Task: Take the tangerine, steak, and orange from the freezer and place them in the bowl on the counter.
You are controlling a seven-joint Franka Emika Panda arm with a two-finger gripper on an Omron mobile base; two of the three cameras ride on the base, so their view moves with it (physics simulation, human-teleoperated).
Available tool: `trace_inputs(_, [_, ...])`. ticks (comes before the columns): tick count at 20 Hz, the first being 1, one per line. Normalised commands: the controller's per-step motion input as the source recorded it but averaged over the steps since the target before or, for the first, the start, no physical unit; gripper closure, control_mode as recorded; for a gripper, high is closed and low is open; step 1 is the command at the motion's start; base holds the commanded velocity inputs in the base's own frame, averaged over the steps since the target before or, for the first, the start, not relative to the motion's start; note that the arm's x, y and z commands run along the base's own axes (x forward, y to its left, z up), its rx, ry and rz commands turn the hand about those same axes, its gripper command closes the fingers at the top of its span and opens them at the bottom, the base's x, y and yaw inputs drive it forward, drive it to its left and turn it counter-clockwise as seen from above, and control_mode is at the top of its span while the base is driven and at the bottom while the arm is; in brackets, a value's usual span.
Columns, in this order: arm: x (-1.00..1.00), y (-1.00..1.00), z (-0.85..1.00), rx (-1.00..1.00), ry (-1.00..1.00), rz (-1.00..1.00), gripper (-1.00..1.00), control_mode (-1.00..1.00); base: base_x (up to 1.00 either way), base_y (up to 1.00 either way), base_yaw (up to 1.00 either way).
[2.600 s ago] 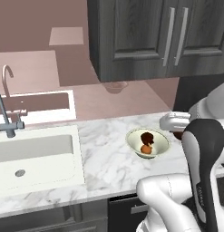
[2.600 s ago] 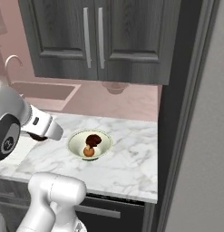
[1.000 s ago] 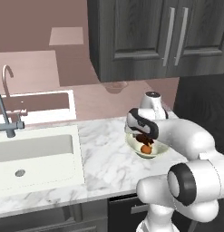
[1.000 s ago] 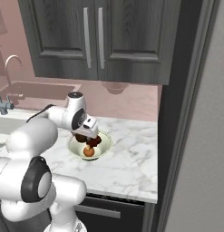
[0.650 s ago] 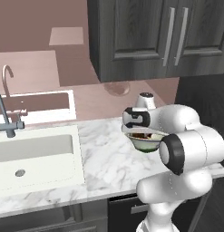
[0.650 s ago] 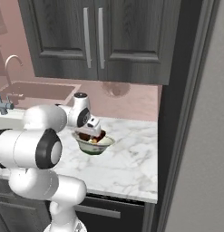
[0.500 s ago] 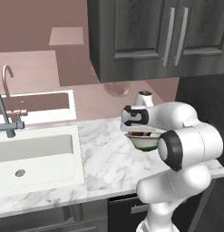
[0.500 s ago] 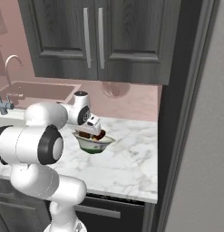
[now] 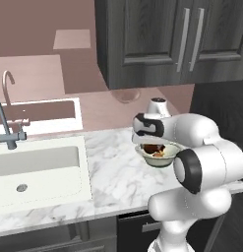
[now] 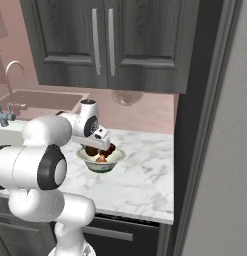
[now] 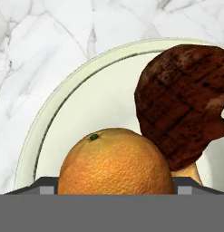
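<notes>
The shallow cream-green bowl stands on the white marble counter. In it lies the dark maroon steak, with a sliver of the tangerine showing under it. My gripper hangs straight down into the bowl. The orange sits between its fingers, which flank it on both sides, low over the bowl's floor. The grey freezer rises at the right edge of the right base view.
A sink with a tap lies left of the bowl. Dark wood-grain cabinets hang above the counter. My own elbow bulges close in front of the bowl. The counter's front edge is near.
My hand has come down over the bowl with the orange and the arm has reached out farther. In the last half second it has hardly moved.
</notes>
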Motion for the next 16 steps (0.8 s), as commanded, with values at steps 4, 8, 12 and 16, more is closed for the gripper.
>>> trace_inputs(4, [-0.49, 0.0, 0.0, 0.0, 0.0, 0.0, 1.0, -1.0, 0.0, 0.0, 0.0])
trace_inputs(8, [-0.25, 0.0, 0.0, 0.0, 0.0, 0.0, 1.0, -1.0, 0.0, 0.0, 0.0])
trace_inputs(12, [0.0, 0.0, 0.0, 0.0, 0.0, 0.0, 1.0, -1.0, 0.0, 0.0, 0.0])
trace_inputs(16, [0.0, 0.0, 0.0, 0.0, 0.0, 0.0, -1.0, -1.0, 0.0, 0.0, 0.0])
